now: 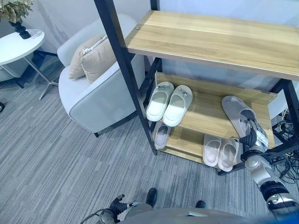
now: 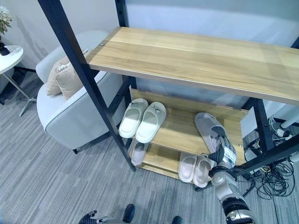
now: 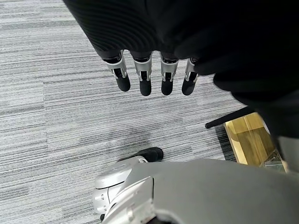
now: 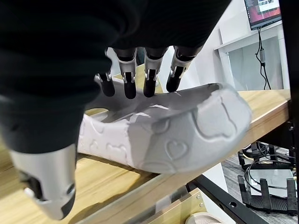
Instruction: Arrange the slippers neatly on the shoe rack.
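A grey slipper (image 1: 235,111) lies on the right of the shoe rack's middle shelf (image 1: 205,114), upright so that its patterned side (image 4: 177,140) shows. My right hand (image 1: 252,135) is at its heel end, fingers (image 4: 150,74) over the strap and thumb (image 4: 46,196) below, starting to close on it. A white pair (image 1: 168,102) sits side by side on the left of the same shelf. On the bottom shelf (image 1: 184,142) are a single grey slipper (image 1: 161,135) at the left and a beige pair (image 1: 220,151) at the right. My left hand (image 3: 145,77) hangs low over the carpet with straight fingers.
The rack's wide top shelf (image 1: 219,39) overhangs the lower ones, with a black upright (image 1: 128,70) at the front left. A pale armchair (image 1: 93,105) with a beige cushion (image 1: 93,58) stands left of the rack. A round white table (image 1: 18,44) is at the far left. Cables (image 1: 286,163) lie right of the rack.
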You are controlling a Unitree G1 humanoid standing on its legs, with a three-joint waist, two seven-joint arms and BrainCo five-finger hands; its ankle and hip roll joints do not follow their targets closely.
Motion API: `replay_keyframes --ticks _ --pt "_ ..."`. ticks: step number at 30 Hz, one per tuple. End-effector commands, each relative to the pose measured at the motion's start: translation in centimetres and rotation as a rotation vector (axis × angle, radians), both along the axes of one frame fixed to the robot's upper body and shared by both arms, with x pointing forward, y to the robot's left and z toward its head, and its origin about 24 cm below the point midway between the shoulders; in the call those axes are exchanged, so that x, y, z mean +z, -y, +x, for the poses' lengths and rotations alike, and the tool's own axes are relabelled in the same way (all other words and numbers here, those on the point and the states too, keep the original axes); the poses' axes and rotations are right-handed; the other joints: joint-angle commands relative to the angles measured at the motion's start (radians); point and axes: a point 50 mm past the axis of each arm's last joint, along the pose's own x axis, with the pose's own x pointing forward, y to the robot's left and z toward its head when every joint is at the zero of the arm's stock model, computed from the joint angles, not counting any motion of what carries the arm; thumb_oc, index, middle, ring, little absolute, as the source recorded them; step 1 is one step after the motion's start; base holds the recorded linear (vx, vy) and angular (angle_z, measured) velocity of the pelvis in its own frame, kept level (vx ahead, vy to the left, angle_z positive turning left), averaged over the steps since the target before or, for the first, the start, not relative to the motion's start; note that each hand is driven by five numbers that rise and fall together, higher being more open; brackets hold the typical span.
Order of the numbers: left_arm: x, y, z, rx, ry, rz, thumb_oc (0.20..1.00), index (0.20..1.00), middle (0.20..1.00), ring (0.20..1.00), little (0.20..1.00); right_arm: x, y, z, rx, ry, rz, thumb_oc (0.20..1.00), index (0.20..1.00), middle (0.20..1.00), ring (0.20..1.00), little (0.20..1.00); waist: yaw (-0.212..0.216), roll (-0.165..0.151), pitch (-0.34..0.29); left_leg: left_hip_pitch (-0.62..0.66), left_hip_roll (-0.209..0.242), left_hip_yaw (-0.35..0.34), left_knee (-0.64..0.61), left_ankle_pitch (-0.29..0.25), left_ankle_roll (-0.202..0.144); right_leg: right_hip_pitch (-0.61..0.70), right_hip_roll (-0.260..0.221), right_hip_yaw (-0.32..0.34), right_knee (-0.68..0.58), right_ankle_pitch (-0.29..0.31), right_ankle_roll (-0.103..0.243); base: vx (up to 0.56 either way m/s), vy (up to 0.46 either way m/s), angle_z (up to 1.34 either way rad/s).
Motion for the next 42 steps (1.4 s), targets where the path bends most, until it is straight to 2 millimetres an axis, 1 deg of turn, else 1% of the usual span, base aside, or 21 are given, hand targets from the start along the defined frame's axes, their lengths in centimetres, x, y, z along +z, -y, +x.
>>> replay_keyframes --ticks 1,4,5,8,9,11,12,16,19,20,21,22,23,26,29,32,33,34,37,39,42 --pt "-0.9 1.8 -2.1 -0.014 -0.101 -0.009 1.0 1.0 1.0 1.0 1.0 -0.5 -0.1 0.5 -0.028 -0.038 0.067 0.2 0.2 0.2 0.2 0.2 0.021 -0.013 0.004 0.044 0.0 0.138 0.013 -0.115 0.005 0.051 -0.011 0.057 0.007 -0.049 0.048 0.01 0.005 -0.06" --pt "-0.9 1.7 -2.2 -0.007 -0.108 -0.004 1.0 1.0 1.0 1.0 1.0 -1.2 -0.8 0.5 0.0 -0.093 0.076 0.2 0.2 0.2 0.2 0.2 0.021 -0.018 0.005 0.045 -0.001 0.14 0.013 -0.115 0.006 0.05 -0.012 0.057 0.007 -0.047 0.048 0.0 0.002 -0.02" --pt "-0.9 1.6 -2.2 -0.004 -0.11 -0.003 1.0 1.0 1.0 1.0 1.0 -1.9 -1.2 0.3 0.018 -0.132 0.076 0.2 0.2 0.2 0.2 0.2 0.021 -0.019 0.006 0.045 -0.002 0.141 0.013 -0.115 0.006 0.049 -0.012 0.059 0.007 -0.047 0.048 0.0 0.0 0.0" --pt "-0.9 1.6 -2.2 0.0 -0.112 -0.002 1.0 1.0 1.0 1.0 1.0 -2.4 -1.9 0.1 0.043 -0.161 0.082 0.2 0.2 0.2 0.2 0.2 0.019 -0.021 0.006 0.044 -0.003 0.143 0.013 -0.115 0.007 0.048 -0.011 0.063 0.007 -0.046 0.047 0.0 0.0 0.0" --pt "-0.9 1.5 -2.3 0.005 -0.114 0.0 1.0 1.0 1.0 1.0 1.0 -2.8 -2.3 -0.1 0.06 -0.181 0.087 0.2 0.2 0.2 0.2 0.2 0.017 -0.021 0.006 0.045 -0.002 0.145 0.013 -0.116 0.007 0.047 -0.011 0.064 0.007 -0.046 0.047 0.01 0.008 -0.04" --pt "-0.9 1.5 -2.3 0.011 -0.114 0.002 1.0 1.0 1.0 1.0 1.0 -3.1 -3.0 -0.2 0.09 -0.189 0.094 0.2 0.2 0.2 0.2 0.2 0.015 -0.023 0.006 0.046 -0.002 0.149 0.013 -0.117 0.008 0.046 -0.012 0.066 0.007 -0.045 0.048 0.01 0.001 -0.08" --pt "-0.9 1.5 -2.2 0.015 -0.113 0.002 1.0 1.0 1.0 1.0 1.0 -3.1 -3.6 -0.1 0.116 -0.183 0.097 0.2 0.2 0.2 0.2 0.2 0.013 -0.024 0.006 0.048 -0.001 0.151 0.013 -0.118 0.008 0.047 -0.012 0.069 0.007 -0.044 0.048 0.01 0.001 -0.13" --pt "-0.9 1.5 -2.1 0.02 -0.109 0.006 1.0 1.0 1.0 1.0 1.0 -2.4 -4.7 0.6 0.164 -0.14 0.114 0.2 0.2 0.2 0.2 0.2 0.011 -0.026 0.006 0.051 0.0 0.155 0.013 -0.118 0.009 0.046 -0.013 0.074 0.007 -0.043 0.048 0.0 0.005 -0.06" --pt "-0.8 1.4 -2.1 0.019 -0.107 0.017 1.0 1.0 1.0 1.0 1.0 -1.4 -6.3 1.6 0.218 -0.074 0.153 0.2 0.2 0.2 0.2 0.2 0.012 -0.027 0.006 0.054 0.0 0.158 0.013 -0.119 0.01 0.046 -0.013 0.076 0.007 -0.043 0.048 0.0 0.013 -0.04" --pt "-0.8 1.4 -2.1 0.019 -0.107 0.017 1.0 1.0 1.0 1.0 1.0 -1.4 -6.3 1.6 0.218 -0.074 0.153 0.2 0.2 0.2 0.2 0.2 0.012 -0.027 0.006 0.054 0.0 0.158 0.013 -0.119 0.01 0.046 -0.013 0.076 0.007 -0.043 0.048 0.0 0.025 -0.05" --pt "-0.8 1.4 -2.1 0.022 -0.105 0.02 1.0 1.0 1.0 1.0 1.0 -0.7 -7.0 2.1 0.245 -0.033 0.163 0.2 0.2 0.2 0.2 0.2 0.013 -0.029 0.006 0.055 0.0 0.159 0.013 -0.119 0.011 0.047 -0.013 0.077 0.007 -0.043 0.047 0.0 0.0 0.0" --pt "-0.8 1.4 -2.1 0.022 -0.105 0.02 1.0 1.0 1.0 1.0 1.0 -0.7 -7.0 2.1 0.245 -0.033 0.163 0.2 0.2 0.2 0.2 0.2 0.013 -0.029 0.006 0.056 0.0 0.159 0.013 -0.119 0.011 0.047 -0.013 0.077 0.007 -0.043 0.047 0.0 0.031 -0.01" --pt "-0.8 1.4 -2.0 0.023 -0.102 0.021 1.0 1.0 1.0 1.0 1.0 -0.2 -7.6 2.6 0.262 -0.003 0.186 0.2 0.2 0.2 0.2 0.2 0.015 -0.028 0.005 0.056 -0.001 0.158 0.013 -0.119 0.012 0.048 -0.013 0.077 0.007 -0.043 0.046 0.0 0.0 0.0" --pt "-0.8 1.4 -2.0 0.024 -0.1 0.024 1.0 1.0 1.0 1.0 1.0 0.1 -8.3 2.9 0.282 0.017 0.203 0.2 0.2 0.2 0.2 0.2 0.018 -0.03 0.005 0.057 -0.002 0.157 0.013 -0.119 0.013 0.049 -0.013 0.075 0.007 -0.043 0.046 0.0 0.0 0.0" --pt "-0.8 1.4 -2.1 0.02 -0.1 0.027 1.0 1.0 1.0 1.0 1.0 0.0 -8.5 2.8 0.287 0.016 0.214 0.2 0.2 0.2 0.2 0.2 0.019 -0.031 0.005 0.058 -0.002 0.158 0.013 -0.12 0.013 0.05 -0.013 0.075 0.007 -0.043 0.046 0.0 0.0 0.0" --pt "-0.9 1.4 -2.4 0.019 -0.109 0.03 1.0 1.0 1.0 1.0 1.0 -0.4 -7.9 2.3 0.25 0.014 0.223 0.2 0.2 0.2 0.2 0.2 0.02 -0.034 0.004 0.059 -0.003 0.159 0.013 -0.122 0.014 0.05 -0.013 0.073 0.007 -0.042 0.047 0.0 0.0 0.0" --pt "-0.9 1.4 -2.4 0.017 -0.109 0.031 1.0 1.0 1.0 1.0 1.0 -0.6 -7.8 2.1 0.239 0.013 0.232 0.454 0.454 0.454 0.454 0.454 0.02 -0.035 0.004 0.059 -0.003 0.159 0.013 -0.122 0.013 0.051 -0.014 0.072 0.007 -0.042 0.047 0.0 0.0 0.0" --pt "-0.9 1.4 -2.5 0.016 -0.111 0.031 1.0 1.0 1.0 1.0 1.0 -0.7 -7.6 2.0 0.228 0.01 0.239 1.0 1.0 1.0 1.0 1.0 0.02 -0.036 0.004 0.06 -0.002 0.159 0.013 -0.123 0.014 0.051 -0.014 0.073 0.007 -0.042 0.047 0.0 0.0 0.0" --pt "-0.9 1.2 -2.5 0.016 -0.112 0.035 1.0 1.0 1.0 1.0 1.0 -0.6 -7.3 2.0 0.212 0.034 0.287 1.0 1.0 1.0 1.0 1.0 0.019 -0.036 0.004 0.06 -0.002 0.162 0.013 -0.122 0.014 0.05 -0.015 0.073 0.007 -0.04 0.048 0.0 0.0 0.0" --pt "-0.9 1.2 -2.6 0.015 -0.114 0.036 1.0 1.0 1.0 1.0 1.0 0.5 -7.4 2.2 0.224 0.116 0.328 1.0 1.0 1.0 1.0 1.0 0.014 -0.033 0.006 0.06 -0.002 0.164 0.013 -0.122 0.014 0.049 -0.015 0.074 0.007 -0.04 0.049 0.0 0.0 0.0" --pt "-0.9 1.4 -2.7 0.01 -0.111 0.034 1.0 1.0 1.0 1.0 1.0 1.6 -7.3 2.1 0.225 0.201 0.349 1.0 1.0 1.0 1.0 1.0 0.008 -0.031 0.008 0.062 -0.002 0.166 0.013 -0.123 0.015 0.047 -0.015 0.076 0.007 -0.04 0.049 0.0 0.0 0.0"
